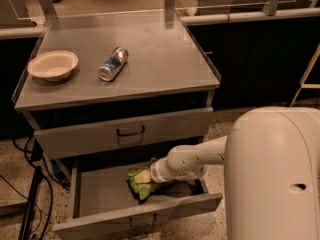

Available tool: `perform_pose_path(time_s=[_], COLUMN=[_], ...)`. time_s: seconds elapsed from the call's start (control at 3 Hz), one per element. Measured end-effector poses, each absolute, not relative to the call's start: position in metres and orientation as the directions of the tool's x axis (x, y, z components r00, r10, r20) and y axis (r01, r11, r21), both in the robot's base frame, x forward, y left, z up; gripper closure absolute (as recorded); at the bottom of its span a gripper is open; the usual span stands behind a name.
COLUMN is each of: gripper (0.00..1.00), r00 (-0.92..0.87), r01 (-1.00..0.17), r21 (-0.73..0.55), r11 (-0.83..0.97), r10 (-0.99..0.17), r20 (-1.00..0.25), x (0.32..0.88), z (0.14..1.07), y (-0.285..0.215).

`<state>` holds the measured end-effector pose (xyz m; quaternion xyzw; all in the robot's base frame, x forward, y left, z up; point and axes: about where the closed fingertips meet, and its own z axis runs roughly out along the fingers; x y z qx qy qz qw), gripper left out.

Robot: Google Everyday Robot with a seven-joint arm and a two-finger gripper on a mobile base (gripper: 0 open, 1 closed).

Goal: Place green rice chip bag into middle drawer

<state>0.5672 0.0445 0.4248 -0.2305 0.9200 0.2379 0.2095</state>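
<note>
The green rice chip bag (139, 183) lies crumpled inside the pulled-out middle drawer (100, 196), near its middle. My gripper (150, 176) reaches down into the drawer from the right, its tip right against the bag. My white arm covers the fingers, and the bag's right side is hidden behind the wrist. The drawer's front panel with its small dark handle (142, 220) faces me.
The upper handled drawer (125, 133) is closed. On the steel cabinet top (165, 49) lie a silver-blue can (113, 64) on its side and a pale bowl (52, 64). Dark cables (30, 194) hang at the cabinet's left. My white arm housing (275, 179) fills the lower right.
</note>
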Motion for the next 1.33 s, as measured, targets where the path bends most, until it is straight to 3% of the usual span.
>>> perform_pose_path(time_s=[0.67,1.0,1.33], gripper=[0.11,0.00,0.00], r00=[-0.806,-0.806,-0.806], r01=[-0.524,-0.524,-0.524], r21=[0.341,0.341,0.341], r11=[0.781,0.780,0.780], r10=[-0.324,-0.325,-0.325], r20=[-0.495,-0.495,-0.495], x=[0.5672,0.5670,0.5670], z=[0.4248,0.4246,0.4246], y=[0.0445,0.0448,0.0448])
